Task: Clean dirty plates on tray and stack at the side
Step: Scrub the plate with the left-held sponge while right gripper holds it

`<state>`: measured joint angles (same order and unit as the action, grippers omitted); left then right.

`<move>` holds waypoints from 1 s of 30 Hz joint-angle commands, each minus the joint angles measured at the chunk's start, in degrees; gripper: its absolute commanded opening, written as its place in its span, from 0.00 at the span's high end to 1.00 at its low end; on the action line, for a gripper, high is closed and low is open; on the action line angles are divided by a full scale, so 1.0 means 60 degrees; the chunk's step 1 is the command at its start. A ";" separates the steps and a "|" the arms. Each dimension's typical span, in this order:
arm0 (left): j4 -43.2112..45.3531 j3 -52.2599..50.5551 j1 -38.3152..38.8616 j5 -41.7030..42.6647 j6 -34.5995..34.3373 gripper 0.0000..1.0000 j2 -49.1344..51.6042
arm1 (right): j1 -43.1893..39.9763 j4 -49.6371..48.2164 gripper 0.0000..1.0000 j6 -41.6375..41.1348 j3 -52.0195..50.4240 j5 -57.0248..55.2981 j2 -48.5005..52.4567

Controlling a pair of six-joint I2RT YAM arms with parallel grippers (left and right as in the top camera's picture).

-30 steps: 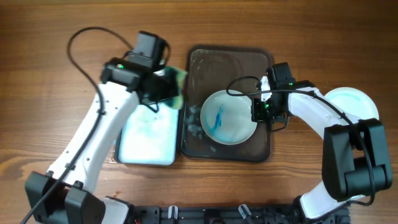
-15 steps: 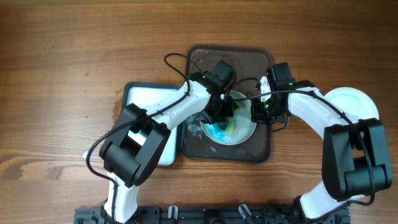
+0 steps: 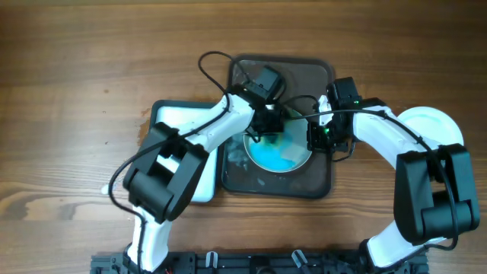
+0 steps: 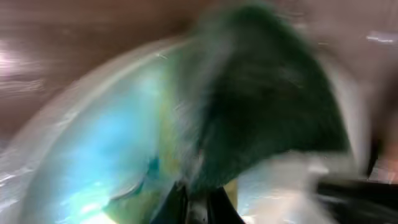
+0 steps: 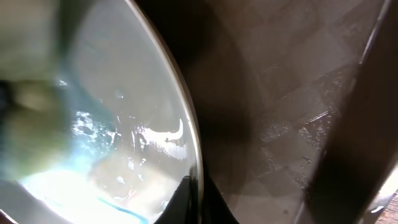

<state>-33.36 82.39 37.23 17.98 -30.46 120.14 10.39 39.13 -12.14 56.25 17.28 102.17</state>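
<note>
Blue has spread across the plate (image 3: 278, 152) under the left gripper (image 3: 268, 127), which clutches a green sponge (image 4: 261, 93). The right gripper (image 3: 318, 138) pinches the plate's right rim, the tray (image 3: 320, 181) beneath.

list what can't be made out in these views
Left claw: overhead, the left arm covers it; the left wrist view is blurred, so its grip on the sponge is unclear.
Plate: overhead, the same arm hides its upper left part.
Side plate: overhead, the right arm overlaps it; others beneath cannot be told.
</note>
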 commanded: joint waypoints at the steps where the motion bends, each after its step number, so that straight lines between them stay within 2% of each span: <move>1: 0.0586 -0.0106 0.0681 0.3053 0.0142 0.96 0.0798 | 0.0102 0.0069 0.96 0.0244 -0.0084 -0.0433 0.0328; 5: 0.0098 -0.0102 0.0823 0.3122 0.0226 0.96 0.0871 | 0.0102 0.0098 0.96 0.0248 -0.0080 -0.0433 0.0328; 7: -0.0667 -0.0102 0.0554 0.2590 0.0226 0.96 0.0852 | 0.0102 0.0098 0.96 0.0251 -0.0084 -0.0433 0.0328; 9: -0.1810 -0.0102 0.0168 0.1282 0.0291 0.96 0.0739 | 0.0102 0.0098 0.96 0.0248 -0.0080 -0.0433 0.0328; 12: -0.3173 -0.0102 -0.0393 -0.1657 0.0288 0.96 0.0324 | 0.0102 0.0091 0.96 0.0251 -0.0080 -0.0433 0.0328; 15: -0.3435 -0.0102 -0.0769 -0.3759 0.0291 0.96 0.0087 | 0.0102 0.0087 0.96 0.0251 -0.0080 -0.0430 0.0328; 17: -0.3428 -0.0106 -0.1009 -0.4564 0.0288 0.96 0.0087 | 0.0102 0.0091 0.96 0.0248 -0.0080 -0.0430 0.0328; 19: -0.3151 -0.0106 -0.1093 -0.4237 0.0291 0.96 0.0098 | 0.0102 0.0087 0.96 0.0248 -0.0080 -0.0433 0.0328; 20: -0.2918 -0.0106 -0.1056 -0.3497 0.0295 0.96 0.0098 | 0.0102 0.0084 0.96 0.0248 -0.0080 -0.0433 0.0328; 21: -0.2670 -0.0106 -0.1005 -0.2546 0.0302 0.96 0.0102 | 0.0102 0.0087 0.96 0.0248 -0.0080 -0.0433 0.0328; 23: -0.1741 -0.0124 -0.0798 0.0495 0.0747 0.96 0.0142 | 0.0102 0.0087 0.96 0.0244 -0.0080 -0.0433 0.0331; 25: -0.0903 -0.0127 -0.0481 0.2138 0.0761 0.96 0.0302 | 0.0102 0.0087 0.96 0.0244 -0.0080 -0.0430 0.0328; 27: -0.0321 -0.0127 0.0007 0.2943 0.0761 0.93 0.0543 | 0.0106 0.0098 0.96 0.0244 -0.0080 -0.0426 0.0328; 30: -0.0317 -0.0127 0.0528 0.3115 0.0765 0.96 0.0732 | 0.0102 0.0109 0.96 0.0244 -0.0080 -0.0426 0.0328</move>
<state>-34.92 82.39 36.21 28.18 -27.09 121.51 10.44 39.46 -11.90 56.31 17.58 102.32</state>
